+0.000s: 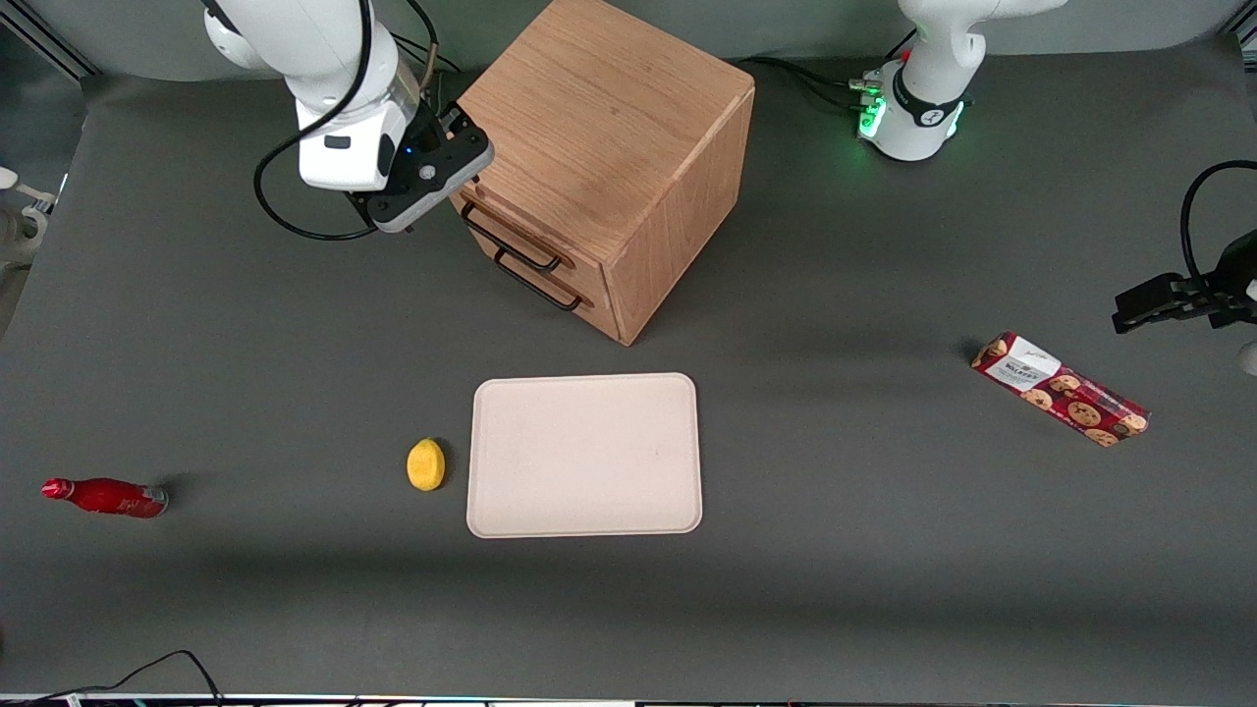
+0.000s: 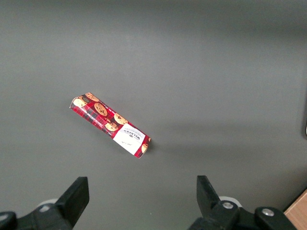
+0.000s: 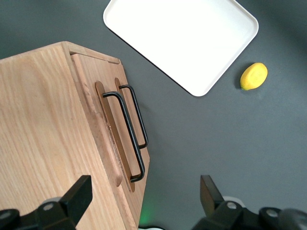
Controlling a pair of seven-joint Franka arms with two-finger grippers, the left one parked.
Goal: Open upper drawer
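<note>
The oak cabinet (image 1: 599, 128) stands on the grey table with both drawers pushed in. The upper drawer (image 1: 587, 276) (image 3: 91, 96) sits flush under the cabinet's top, and its thin black wire handle (image 1: 511, 239) (image 3: 125, 134) runs along its front. The lower drawer's like handle (image 1: 535, 280) (image 3: 139, 115) lies just beneath. My gripper (image 1: 462, 147) (image 3: 144, 194) hovers open at the cabinet's upper corner, toward the working arm's end, above and beside the end of the upper handle. It touches nothing, and nothing is between its fingers.
A white tray (image 1: 584, 455) (image 3: 182, 33) lies nearer the front camera than the cabinet, with a lemon (image 1: 425, 463) (image 3: 253, 76) beside it. A red bottle (image 1: 103, 496) lies toward the working arm's end. A cookie box (image 1: 1061, 389) (image 2: 110, 125) lies toward the parked arm's end.
</note>
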